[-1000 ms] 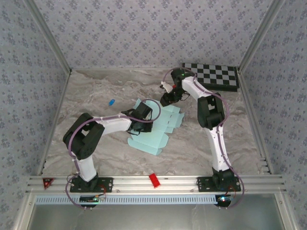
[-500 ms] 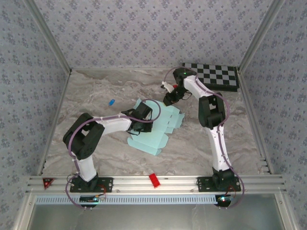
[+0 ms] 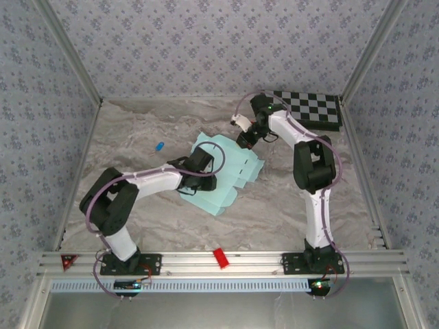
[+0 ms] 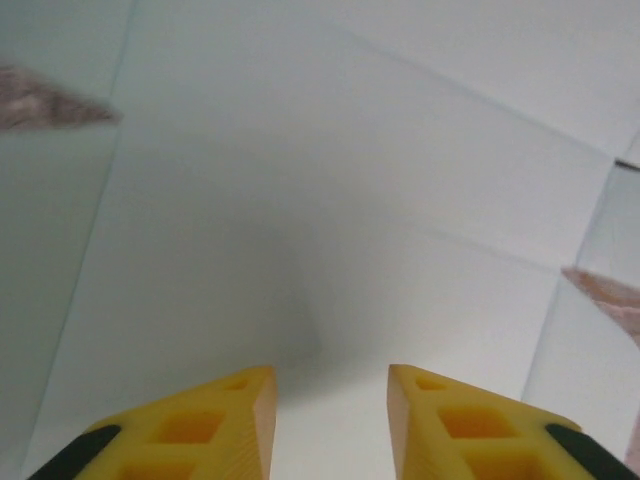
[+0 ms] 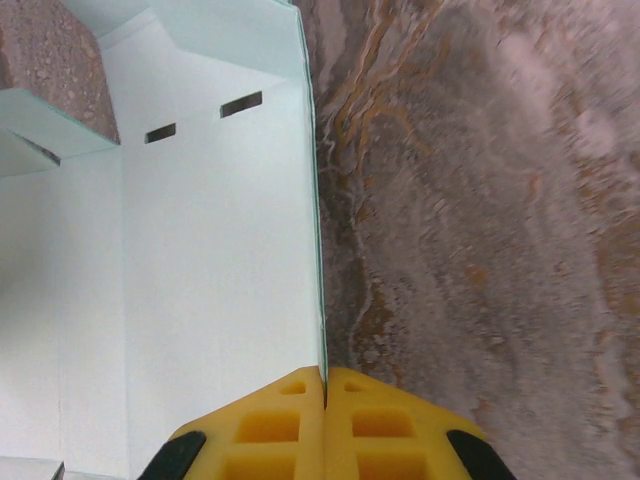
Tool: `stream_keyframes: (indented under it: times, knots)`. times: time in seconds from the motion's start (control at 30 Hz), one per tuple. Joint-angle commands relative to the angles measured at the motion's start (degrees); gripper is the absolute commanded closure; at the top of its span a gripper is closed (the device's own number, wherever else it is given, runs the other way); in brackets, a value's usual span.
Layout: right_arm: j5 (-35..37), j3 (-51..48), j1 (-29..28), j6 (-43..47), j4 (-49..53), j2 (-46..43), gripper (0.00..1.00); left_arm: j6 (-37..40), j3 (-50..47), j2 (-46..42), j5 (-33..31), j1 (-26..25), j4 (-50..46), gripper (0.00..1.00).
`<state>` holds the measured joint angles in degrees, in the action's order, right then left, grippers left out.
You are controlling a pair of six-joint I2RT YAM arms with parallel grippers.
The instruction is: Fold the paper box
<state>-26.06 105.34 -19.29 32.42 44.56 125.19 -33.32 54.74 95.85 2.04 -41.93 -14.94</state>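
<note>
The paper box [image 3: 236, 171] lies as a flat sheet at the middle of the table [image 3: 137, 130], its 1 o'clock edge under the right jaws. These are pressed fully together, and in the right wrist view the card's [image 5: 200, 250] edge runs straight into their seam, so they appear to pinch it. The left jaws hang partly open just above the card [image 4: 300, 200], holding nothing.

With so thin a bite, the edge may slip free, or crease or tear, if the right arm pulls hard. With the left jaws loosened nothing pins the sheet, so it could slide instead of folding.

1 second ago the left jaws were shut and the right stood about half open. The sheet has since shifted toward 12 o'clock, and the left arm has drawn back slightly.
</note>
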Motion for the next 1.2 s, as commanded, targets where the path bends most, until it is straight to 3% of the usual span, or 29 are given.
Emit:
stream_keyframes:
  times: [0.0,0.13,0.27,0.53,0.73,0.8,1.17]
  knots:
    - [3.9,-1.6,-1.2,4.4,-2.9,-3.6,1.00,-1.9,-2.9,-4.2,-1.4,1.0,-0.9,0.62]
    - [7.4,-2.9,-2.4,6.4,-4.6,-5.5,1.00,-3.2,-7.5,-6.1,0.4,3.8,1.4,0.61]
    - [10.0,-5.5,-3.8,7.6,-7.9,-7.8,1.00,-3.7,-10.7,-6.6,2.5,4.9,3.2,0.67]
    - [16.4,-12.9,-7.0,10.1,-18.1,-13.0,1.00,-7.5,-15.3,-5.5,5.3,4.8,8.7,0.83]
    - [23.0,-21.3,-10.0,11.6,-29.7,-17.0,1.00,-11.9,-16.5,-5.2,4.4,4.2,10.8,0.90]
    - [25.5,-24.2,-11.1,12.4,-33.7,-18.6,1.00,-13.2,-16.5,-4.9,4.0,3.9,11.0,0.97]
    - [32.4,-35.6,-15.6,18.5,-50.2,-23.1,1.00,-18.1,-16.6,-4.3,1.2,2.3,12.9,0.99]
